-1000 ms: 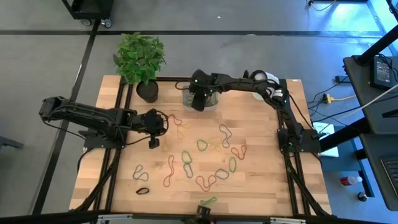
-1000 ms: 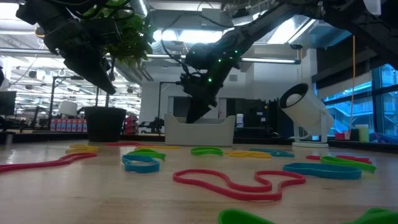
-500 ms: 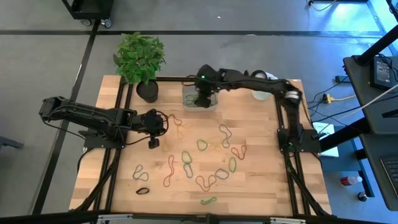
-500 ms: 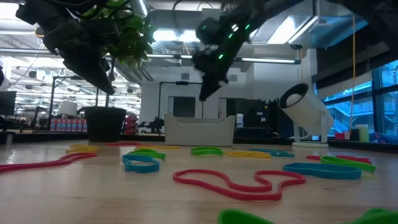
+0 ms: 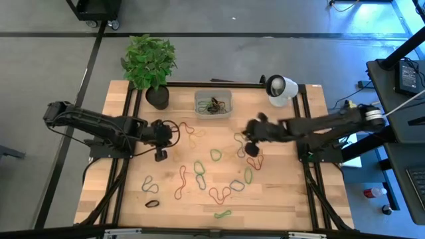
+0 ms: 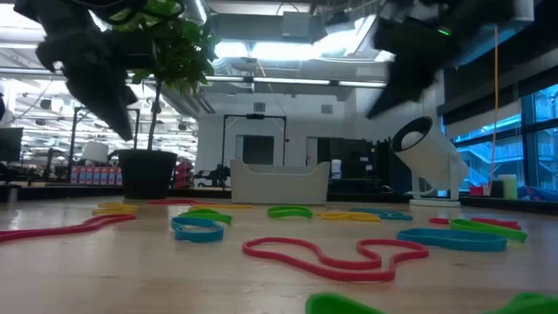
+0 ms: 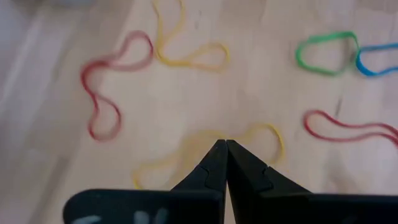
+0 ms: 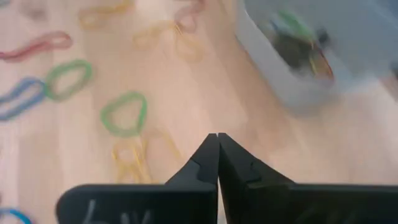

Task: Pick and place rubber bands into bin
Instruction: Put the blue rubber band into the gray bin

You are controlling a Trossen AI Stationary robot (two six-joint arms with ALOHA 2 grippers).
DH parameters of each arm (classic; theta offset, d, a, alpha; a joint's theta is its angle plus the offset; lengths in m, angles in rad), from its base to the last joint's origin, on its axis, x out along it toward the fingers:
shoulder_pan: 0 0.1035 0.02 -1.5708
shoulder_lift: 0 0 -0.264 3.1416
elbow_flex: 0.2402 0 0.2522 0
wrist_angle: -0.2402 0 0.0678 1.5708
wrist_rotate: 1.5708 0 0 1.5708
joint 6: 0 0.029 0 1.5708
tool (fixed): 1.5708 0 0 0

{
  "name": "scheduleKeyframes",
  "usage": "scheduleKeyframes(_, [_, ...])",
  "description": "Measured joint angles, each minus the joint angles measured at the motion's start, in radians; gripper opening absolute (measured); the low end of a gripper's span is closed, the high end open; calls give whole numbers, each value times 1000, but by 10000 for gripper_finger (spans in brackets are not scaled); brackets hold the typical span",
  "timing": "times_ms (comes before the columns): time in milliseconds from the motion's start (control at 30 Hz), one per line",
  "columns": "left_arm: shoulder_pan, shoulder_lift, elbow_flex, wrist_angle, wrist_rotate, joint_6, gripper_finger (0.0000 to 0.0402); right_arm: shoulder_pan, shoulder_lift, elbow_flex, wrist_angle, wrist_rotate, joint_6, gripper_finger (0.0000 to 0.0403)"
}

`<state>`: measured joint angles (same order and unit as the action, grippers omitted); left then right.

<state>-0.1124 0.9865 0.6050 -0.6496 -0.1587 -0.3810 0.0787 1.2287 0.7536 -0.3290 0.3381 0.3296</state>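
Several rubber bands (image 5: 199, 174), red, green, yellow and blue, lie flat and scattered over the middle of the wooden table. A few more sit inside the bin (image 5: 213, 105), which stands at the far middle. My left gripper (image 5: 160, 154) hangs shut above the table's left part. A yellow band (image 7: 264, 132) lies below its tips and nothing is between them. My right gripper (image 5: 251, 149) hangs shut over the table's right-middle part. Below it lie a blue band (image 8: 124, 114) and a red band (image 8: 134, 152).
A black plant pot (image 5: 157, 97) with a leafy plant stands at the far left, beside the bin. A white round lamp (image 5: 279, 88) sits at the far right. Black frame rails (image 5: 130, 126) run along the table's left and right sides.
My right gripper has risen out of the bin and swung fast toward the table's near and right edges; it now hangs over the right-middle bands. My left gripper has stayed in place and tipped a little further down.
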Motion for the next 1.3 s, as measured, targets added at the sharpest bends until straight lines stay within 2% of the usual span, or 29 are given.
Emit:
scheduleKeyframes(133, [-99,66,53,-53,-6,-159,2,132,-97,-145,34,88,188,2])
scheduleKeyframes(267, [-208,158,108,-156,1,-391,3,214,-120,-221,29,155,312,2])
scheduleKeyframes(400, [-307,212,121,-223,72,-685,4,259,-119,-254,34,159,358,2])
scheduleKeyframes(533, [-416,243,121,-262,80,-947,12,280,-119,-267,41,170,374,1])
scheduleKeyframes(633, [-491,273,121,-266,76,-1087,30,294,-119,-270,45,169,376,1])
scheduleKeyframes(767, [-569,323,121,-266,81,-1192,67,306,-119,-270,51,169,377,1])
scheduleKeyframes(1000, [-654,409,120,-259,129,-1265,122,306,-119,-270,59,169,377,2])
scheduleKeyframes(1300, [-699,505,120,-206,154,-1300,127,304,-118,-270,88,192,376,1])
